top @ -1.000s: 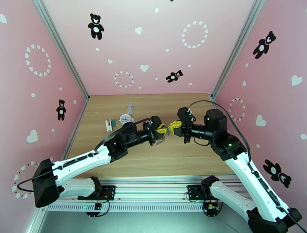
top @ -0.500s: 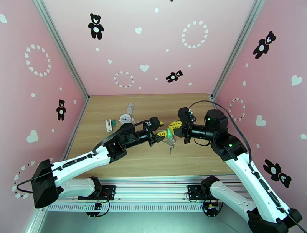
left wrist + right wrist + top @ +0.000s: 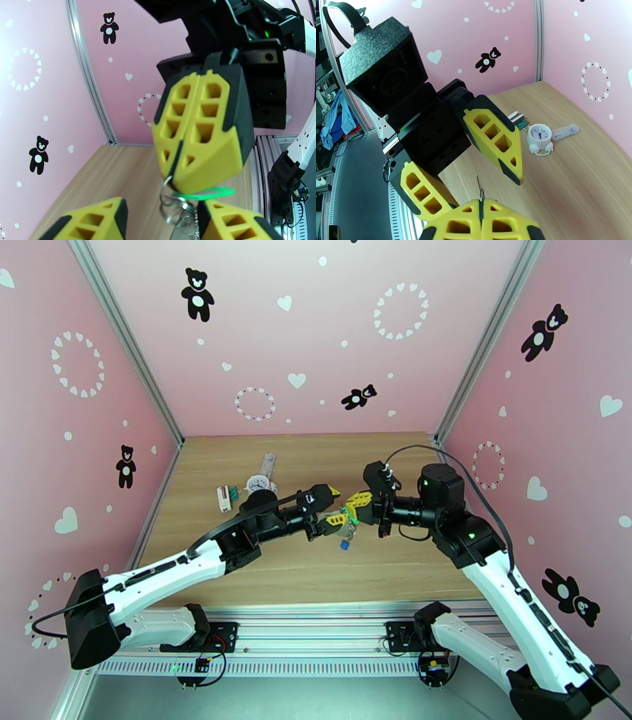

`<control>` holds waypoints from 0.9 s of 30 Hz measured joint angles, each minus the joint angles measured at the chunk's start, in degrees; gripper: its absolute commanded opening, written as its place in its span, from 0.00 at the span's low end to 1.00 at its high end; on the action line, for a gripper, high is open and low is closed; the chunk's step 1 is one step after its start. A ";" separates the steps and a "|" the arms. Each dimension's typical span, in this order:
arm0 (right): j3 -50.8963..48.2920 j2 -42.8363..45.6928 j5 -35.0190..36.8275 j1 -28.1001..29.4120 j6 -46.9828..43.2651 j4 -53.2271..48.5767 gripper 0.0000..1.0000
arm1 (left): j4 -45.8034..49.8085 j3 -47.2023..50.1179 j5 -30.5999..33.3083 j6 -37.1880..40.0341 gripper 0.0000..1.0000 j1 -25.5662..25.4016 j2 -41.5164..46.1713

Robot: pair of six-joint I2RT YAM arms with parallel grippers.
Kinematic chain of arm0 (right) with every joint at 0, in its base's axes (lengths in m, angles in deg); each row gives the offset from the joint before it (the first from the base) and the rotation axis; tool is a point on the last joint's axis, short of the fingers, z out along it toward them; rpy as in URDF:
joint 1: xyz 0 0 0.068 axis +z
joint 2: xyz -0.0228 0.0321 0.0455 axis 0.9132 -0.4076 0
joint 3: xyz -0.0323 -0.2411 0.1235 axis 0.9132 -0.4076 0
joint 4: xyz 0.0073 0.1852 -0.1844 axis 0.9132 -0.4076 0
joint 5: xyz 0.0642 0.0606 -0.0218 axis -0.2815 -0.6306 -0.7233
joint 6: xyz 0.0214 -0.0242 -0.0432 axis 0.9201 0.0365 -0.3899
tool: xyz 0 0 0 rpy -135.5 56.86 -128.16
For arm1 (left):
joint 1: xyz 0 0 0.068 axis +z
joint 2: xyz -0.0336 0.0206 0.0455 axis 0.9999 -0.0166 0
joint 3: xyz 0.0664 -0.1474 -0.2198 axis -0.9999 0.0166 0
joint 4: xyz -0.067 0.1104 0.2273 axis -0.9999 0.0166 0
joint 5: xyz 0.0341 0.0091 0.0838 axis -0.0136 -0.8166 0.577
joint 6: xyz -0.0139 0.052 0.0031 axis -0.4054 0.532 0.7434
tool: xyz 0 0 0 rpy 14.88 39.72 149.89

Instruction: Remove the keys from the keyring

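Thin metal, the keyring (image 3: 172, 199) hung low at centre of the left wrist view, pinched in the closed right gripper (image 3: 177, 179); the left gripper (image 3: 162, 223) gaped beneath. Likely light and slippery, it was best taken by the green key (image 3: 205, 192).

Matt wood-grain table (image 3: 379, 571), shiny metal keyring (image 3: 173, 203) (green plastic key (image 3: 205, 193)).
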 measured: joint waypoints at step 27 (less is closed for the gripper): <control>0.11 0.37 1.70 -0.04 1.20 0.02 0.00 | -5.09 3.91 3.61 -1.81 0.44 -0.28 -0.61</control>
